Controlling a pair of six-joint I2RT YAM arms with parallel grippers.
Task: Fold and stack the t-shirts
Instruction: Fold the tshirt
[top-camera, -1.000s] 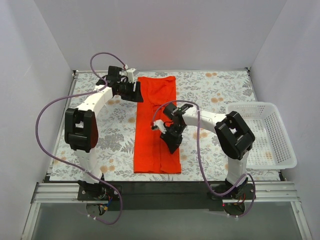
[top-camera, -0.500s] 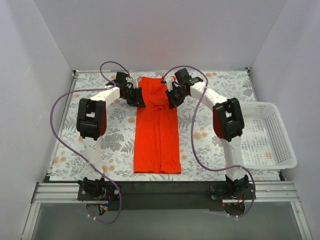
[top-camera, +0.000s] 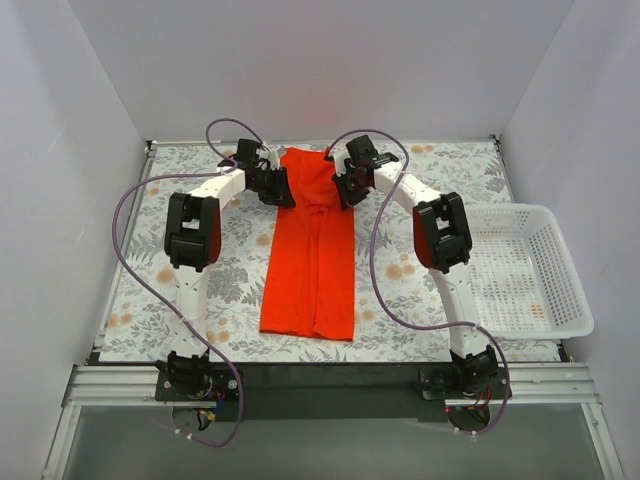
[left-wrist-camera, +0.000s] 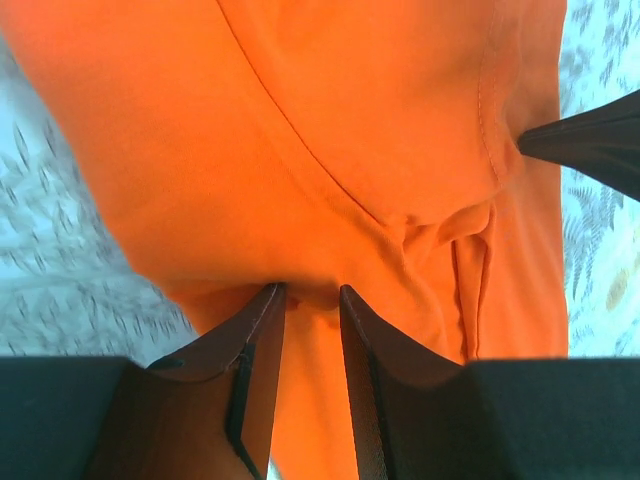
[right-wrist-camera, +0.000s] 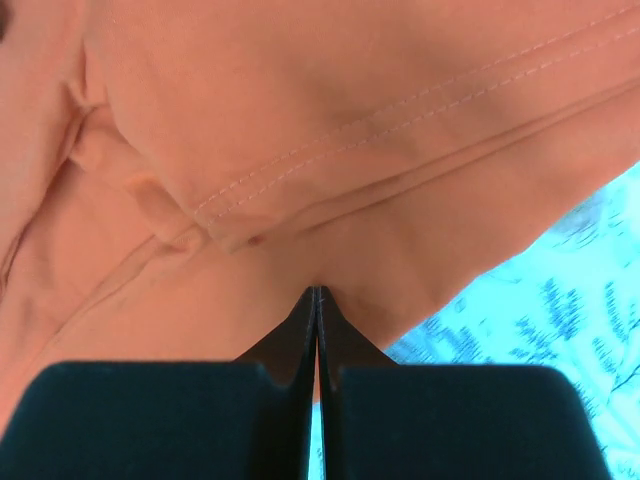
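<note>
The orange-red t-shirt (top-camera: 310, 270) lies on the floral mat (top-camera: 225, 275) as a long narrow strip, running from the far edge toward the near edge. My left gripper (top-camera: 283, 188) is on the strip's left edge, short of the far corner. In the left wrist view (left-wrist-camera: 310, 292) its fingers are narrowly apart with a bunched fold of the t-shirt (left-wrist-camera: 350, 130) pinched between the tips. My right gripper (top-camera: 345, 190) is on the right edge, short of the far corner. In the right wrist view (right-wrist-camera: 317, 290) its jaws are pressed together on the edge of the t-shirt (right-wrist-camera: 300, 120).
A white plastic basket (top-camera: 575, 300) stands at the right edge of the mat. White walls enclose the back and both sides. The tip of the right gripper's finger (left-wrist-camera: 590, 140) shows at the right of the left wrist view.
The right arm swung from mid-shirt to the right edge, short of the far corner, and shut on it. The left gripper closed in on the left edge, short of the far corner. The strip's near end slid slightly away and leftward.
</note>
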